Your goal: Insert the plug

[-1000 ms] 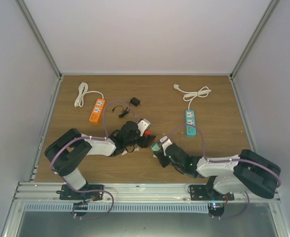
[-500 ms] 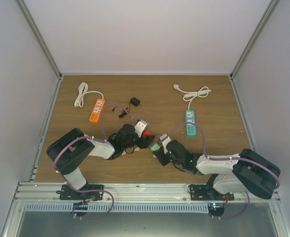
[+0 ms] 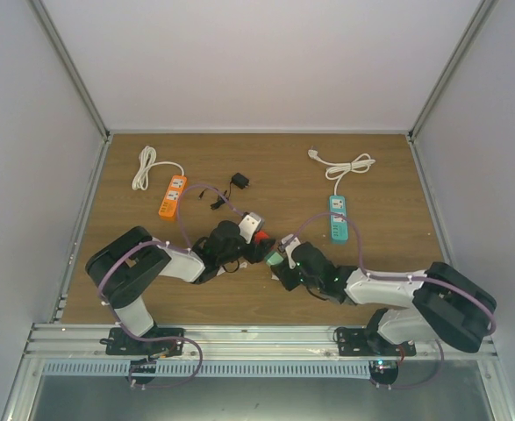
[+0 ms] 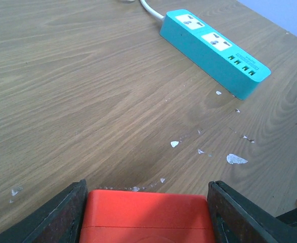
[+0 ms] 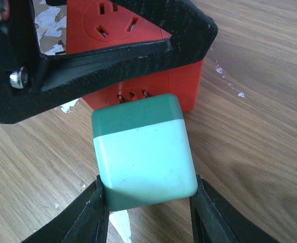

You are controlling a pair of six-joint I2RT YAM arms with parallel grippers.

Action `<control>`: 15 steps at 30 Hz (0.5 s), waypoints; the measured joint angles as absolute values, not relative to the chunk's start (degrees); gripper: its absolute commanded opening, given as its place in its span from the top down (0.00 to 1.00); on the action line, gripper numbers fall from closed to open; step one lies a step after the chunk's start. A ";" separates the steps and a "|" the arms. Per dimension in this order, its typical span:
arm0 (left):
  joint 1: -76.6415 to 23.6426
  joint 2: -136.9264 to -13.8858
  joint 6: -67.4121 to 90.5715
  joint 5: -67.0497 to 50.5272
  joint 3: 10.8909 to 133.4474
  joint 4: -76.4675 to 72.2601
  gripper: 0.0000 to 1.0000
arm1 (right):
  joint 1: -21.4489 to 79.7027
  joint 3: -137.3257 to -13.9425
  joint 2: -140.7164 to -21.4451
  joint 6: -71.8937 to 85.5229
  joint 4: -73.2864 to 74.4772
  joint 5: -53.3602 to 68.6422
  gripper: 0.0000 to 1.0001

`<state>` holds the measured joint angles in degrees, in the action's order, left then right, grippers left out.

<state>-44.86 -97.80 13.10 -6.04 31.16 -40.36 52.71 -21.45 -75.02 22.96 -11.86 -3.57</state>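
Observation:
My left gripper (image 3: pixel 259 246) is shut on a red socket cube (image 4: pixel 145 216) and holds it just above the wood at mid-table; the cube also shows in the right wrist view (image 5: pixel 138 45) with a socket face up. My right gripper (image 5: pixel 148 202) is shut on a green plug block (image 5: pixel 143 152), mint with a dark green band. Its metal prongs (image 5: pixel 133 94) sit at the red cube's side socket, partly in. In the top view the plug (image 3: pixel 276 260) meets the cube (image 3: pixel 261 239).
A teal power strip (image 3: pixel 338 216) with a white cord lies at the right back, also in the left wrist view (image 4: pixel 214 44). An orange power strip (image 3: pixel 172 195) with a white cord lies at the left back. A small black adapter (image 3: pixel 239 181) lies behind centre. White flecks dot the wood.
My right gripper has barely moved with the green plug, which was already at the red cube. My left gripper with the cube has held still.

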 measured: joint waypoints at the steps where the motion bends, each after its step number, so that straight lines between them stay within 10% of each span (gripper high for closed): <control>1: -44.86 -97.84 13.13 -6.00 31.16 -40.49 0.54 | 52.71 -21.67 -75.02 22.87 -11.49 -3.62 0.99; 15: -44.88 -99.33 15.49 -4.40 31.16 -43.33 0.54 | 52.62 -25.56 -76.93 21.12 -6.61 -4.40 1.00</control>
<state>-44.88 -99.33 15.49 -4.40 31.16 -43.33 52.62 -25.56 -76.93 21.12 -6.61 -4.40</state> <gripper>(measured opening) 0.612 0.384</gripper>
